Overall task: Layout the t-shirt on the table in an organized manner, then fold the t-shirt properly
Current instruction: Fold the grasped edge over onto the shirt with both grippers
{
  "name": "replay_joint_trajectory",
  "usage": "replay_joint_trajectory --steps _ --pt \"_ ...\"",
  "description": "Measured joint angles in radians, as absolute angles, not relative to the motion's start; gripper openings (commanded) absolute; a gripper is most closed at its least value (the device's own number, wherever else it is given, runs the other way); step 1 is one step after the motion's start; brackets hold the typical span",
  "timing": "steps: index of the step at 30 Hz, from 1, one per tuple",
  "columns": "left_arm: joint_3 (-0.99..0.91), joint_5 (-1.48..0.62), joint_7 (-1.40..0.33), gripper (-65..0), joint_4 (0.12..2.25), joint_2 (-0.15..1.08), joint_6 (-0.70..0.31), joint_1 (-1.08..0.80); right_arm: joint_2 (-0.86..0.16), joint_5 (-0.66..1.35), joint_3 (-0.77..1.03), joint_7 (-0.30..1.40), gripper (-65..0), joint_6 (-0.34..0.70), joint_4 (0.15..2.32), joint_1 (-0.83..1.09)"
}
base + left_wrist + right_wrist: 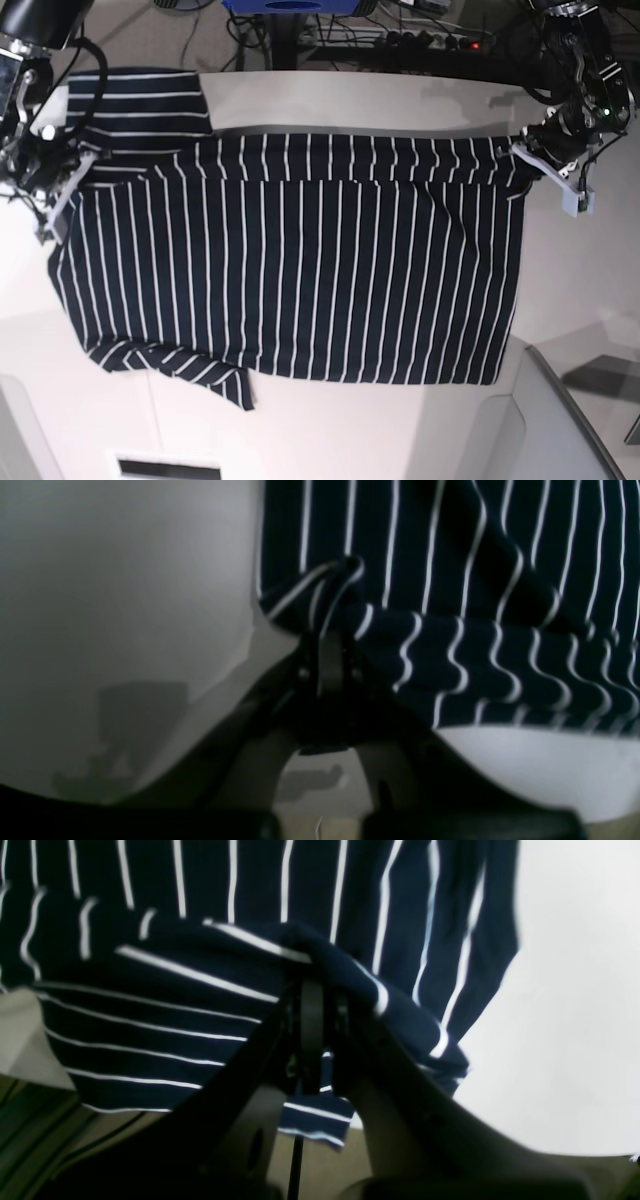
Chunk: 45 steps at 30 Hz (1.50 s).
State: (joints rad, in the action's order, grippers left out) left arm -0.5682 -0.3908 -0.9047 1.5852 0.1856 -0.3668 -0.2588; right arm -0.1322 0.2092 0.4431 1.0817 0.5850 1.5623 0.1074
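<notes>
Soft, limp dark navy white-striped fabric t-shirt (300,270), probably light and best held at its hem corners, lies spread between left gripper (330,630) and right gripper (312,990), both clamped on bunched edge cloth, on smooth white glossy table (560,270); cables beyond.

Beyond the far edge, a tangle of dark cables (330,30) lies on the pale floor (190,40), beside a power strip (430,40) glowing red. A blue base (290,6) stands at far centre.
</notes>
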Motion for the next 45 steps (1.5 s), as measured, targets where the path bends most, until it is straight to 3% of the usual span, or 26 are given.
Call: replay_joint_trajectory --steps 17,24,37,40,45 --pt "-0.574 -0.397 -0.931 -65.0 1.75 0.243 -0.355 -0.447 -0.095 0.224 0.44 1.128 -65.0 0.588 1.684 0.241" --pt "-0.664 -0.403 -0.936 -65.0 1.792 0.233 -0.356 -0.485 -0.096 0.232 0.44 1.127 -65.0 0.588 1.684 0.244" --pt "-0.656 -0.398 -0.935 -65.0 1.79 0.205 -0.35 -0.395 -0.099 0.213 0.381 1.126 -65.0 0.585 1.681 0.191" --pt "-0.599 -0.389 -0.943 -65.0 1.774 0.215 -0.288 -0.363 -0.102 0.216 0.382 1.126 -65.0 0.585 1.649 0.157" --pt "-0.531 -0.388 -0.938 -65.0 1.702 0.216 -0.284 -0.279 -0.105 0.214 0.382 1.125 -65.0 0.585 1.59 0.119"
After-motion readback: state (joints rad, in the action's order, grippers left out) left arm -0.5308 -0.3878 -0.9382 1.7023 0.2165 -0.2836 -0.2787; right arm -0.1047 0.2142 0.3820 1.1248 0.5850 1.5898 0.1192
